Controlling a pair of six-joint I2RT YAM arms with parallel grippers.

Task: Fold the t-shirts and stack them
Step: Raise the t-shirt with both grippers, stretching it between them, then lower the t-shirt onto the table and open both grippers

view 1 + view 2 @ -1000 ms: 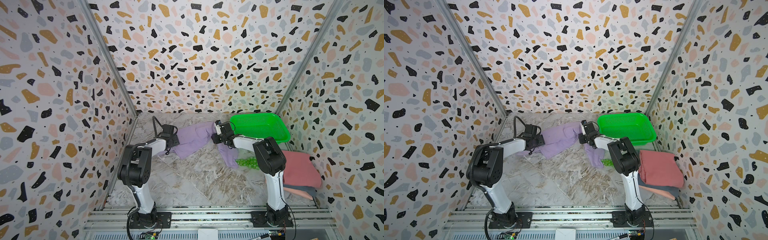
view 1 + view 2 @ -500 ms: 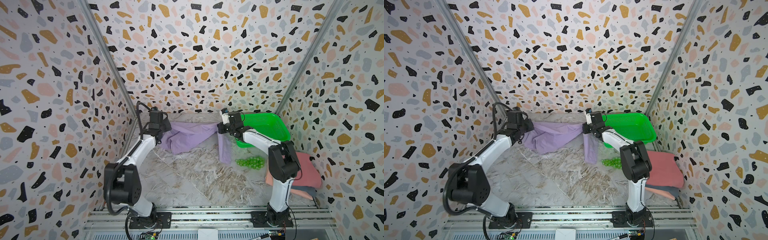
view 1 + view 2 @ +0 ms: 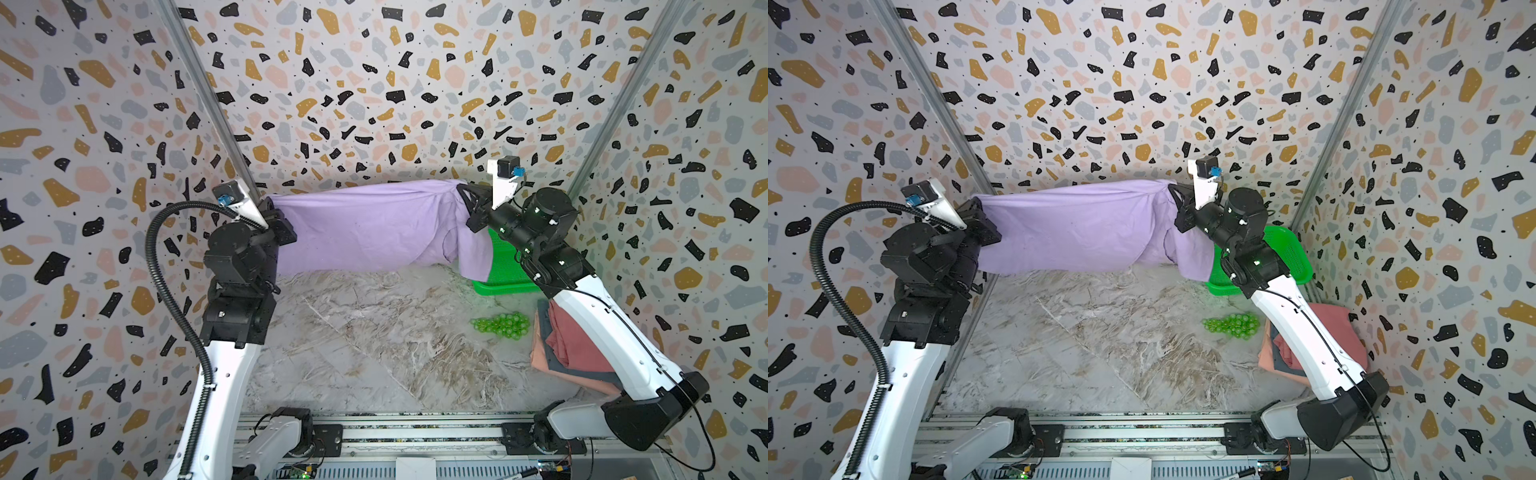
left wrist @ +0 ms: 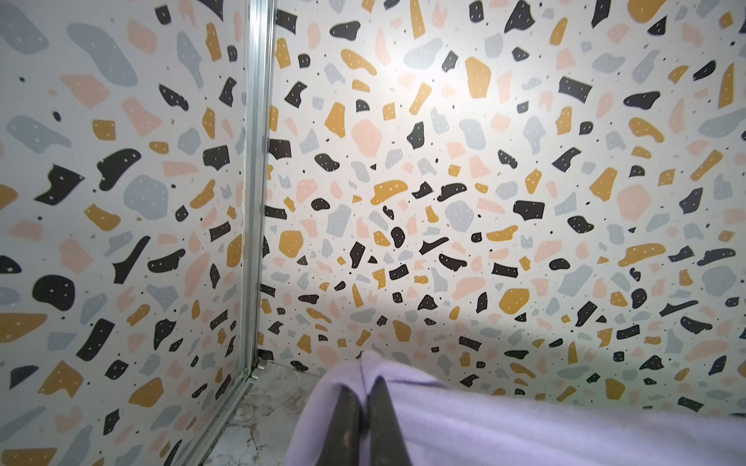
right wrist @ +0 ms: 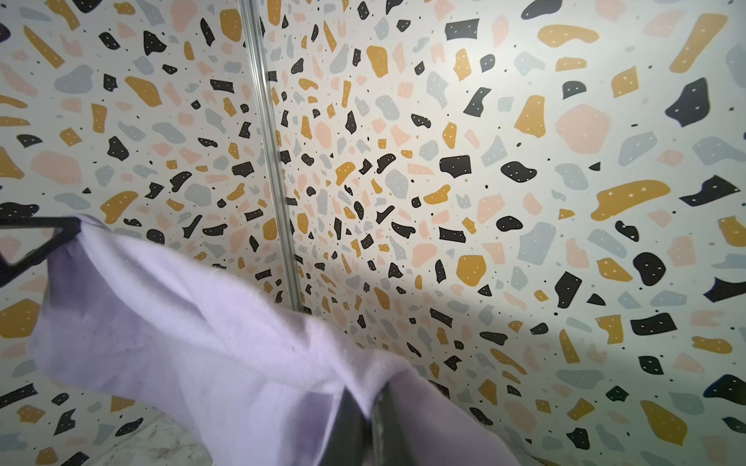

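A large lavender t-shirt (image 3: pixel 365 232) (image 3: pixel 1075 232) hangs stretched in the air near the back wall, with its lower edge just above the marble table. My left gripper (image 3: pixel 272 208) (image 3: pixel 978 208) is shut on its left top corner. The left wrist view shows the dark fingers (image 4: pixel 347 423) pinching lavender cloth (image 4: pixel 524 427). My right gripper (image 3: pixel 463 193) (image 3: pixel 1173 193) is shut on the right top corner, and a sleeve droops below it. Cloth (image 5: pixel 181 343) wraps that gripper (image 5: pixel 369 399) in the right wrist view. Folded pink, salmon and grey-blue t-shirts (image 3: pixel 569 345) (image 3: pixel 1350 332) lie stacked at the right, partly hidden by the right arm.
A green mesh basket (image 3: pixel 505 266) (image 3: pixel 1287 249) stands at the back right, behind the hanging sleeve and the right arm. A cluster of small green balls (image 3: pixel 500 324) (image 3: pixel 1231 324) lies on the table (image 3: pixel 374 353) beside the stack. Patterned walls close in three sides.
Both grippers closed on the lavender shirt and rose from the table, moving apart. The shirt went from a crumpled heap to hanging spread between them.
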